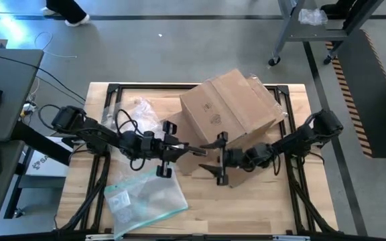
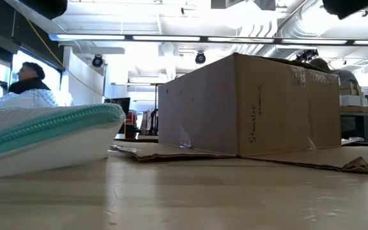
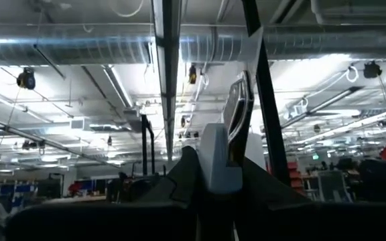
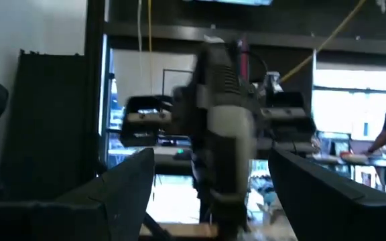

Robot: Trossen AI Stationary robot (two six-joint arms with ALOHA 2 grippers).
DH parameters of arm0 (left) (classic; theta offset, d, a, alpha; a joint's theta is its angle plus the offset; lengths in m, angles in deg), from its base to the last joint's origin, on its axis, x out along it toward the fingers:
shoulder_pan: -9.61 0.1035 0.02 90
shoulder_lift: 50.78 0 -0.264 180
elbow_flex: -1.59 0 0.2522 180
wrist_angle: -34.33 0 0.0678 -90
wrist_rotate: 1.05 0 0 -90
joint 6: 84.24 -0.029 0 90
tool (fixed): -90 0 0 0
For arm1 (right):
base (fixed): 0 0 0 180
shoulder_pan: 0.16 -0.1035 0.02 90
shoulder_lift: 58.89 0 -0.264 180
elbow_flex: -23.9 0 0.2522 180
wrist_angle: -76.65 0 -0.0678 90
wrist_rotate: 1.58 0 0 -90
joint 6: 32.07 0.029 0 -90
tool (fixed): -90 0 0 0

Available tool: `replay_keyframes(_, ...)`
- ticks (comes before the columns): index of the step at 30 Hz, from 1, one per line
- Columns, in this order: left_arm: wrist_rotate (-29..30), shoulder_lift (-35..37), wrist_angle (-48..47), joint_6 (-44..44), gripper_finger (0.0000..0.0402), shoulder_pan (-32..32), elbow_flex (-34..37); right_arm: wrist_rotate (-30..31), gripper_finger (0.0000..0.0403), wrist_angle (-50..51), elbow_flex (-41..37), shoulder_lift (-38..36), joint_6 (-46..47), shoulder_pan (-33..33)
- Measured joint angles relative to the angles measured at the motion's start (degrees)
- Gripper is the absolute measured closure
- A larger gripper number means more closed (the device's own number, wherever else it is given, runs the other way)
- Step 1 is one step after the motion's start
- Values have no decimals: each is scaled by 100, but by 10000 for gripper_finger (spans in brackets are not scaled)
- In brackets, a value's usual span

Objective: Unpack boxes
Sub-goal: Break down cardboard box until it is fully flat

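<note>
The brown cardboard box [image 1: 230,107] stands on the far right part of the table, and its lower flaps [image 2: 171,153] are spread flat on the wood. In the low view the box [image 2: 254,108] fills the middle. My left gripper [image 1: 173,148] and my right gripper [image 1: 218,158] face each other, the left nearly closed and the right open, above the near flap just in front of the box. Through its own spread fingers the right wrist view shows the left gripper [image 4: 216,114] head-on. Neither gripper reaches down into the low view.
A flat clear pouch with a teal edge [image 1: 146,197] lies near the table's near left edge and looms at the left of the low view [image 2: 43,128]. Clear bubble wrap [image 1: 139,110] lies left of the box. A black frame [image 1: 106,87] borders the table.
</note>
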Motion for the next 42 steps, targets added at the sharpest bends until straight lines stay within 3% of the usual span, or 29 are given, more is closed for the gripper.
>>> replay_keyframes(5,-4,4,-24,2,366,-29,2,-132,165,78,339,63,-123,-1)
replay_keyframes(16,27,8,-247,117,354,-29,4,-130,330,642,624,68,-83,156)
replay_keyframes(20,51,51,-752,104,314,-70,48,93,331,917,618,4,-140,50)
replay_keyframes(22,161,186,-1219,47,294,-99,173,538,331,1407,617,-201,-181,-34)
replay_keyframes(25,789,751,-2231,-145,271,-251,413,1233,331,2403,617,-641,-229,-185)
replay_keyframes(28,1721,1369,-4027,-196,258,-466,593,1914,331,3641,617,-1169,-140,-330)
replay_keyframes(32,2978,2134,-5621,-132,254,-839,593,2410,331,5488,617,-1924,689,-423)
replay_keyframes(36,3607,2408,-5922,-409,254,-1102,490,2076,331,6973,617,-2399,1773,-261)
replay_keyframes(42,3491,2043,-7484,-400,248,-754,-698,321,331,7464,617,-2285,2500,328)
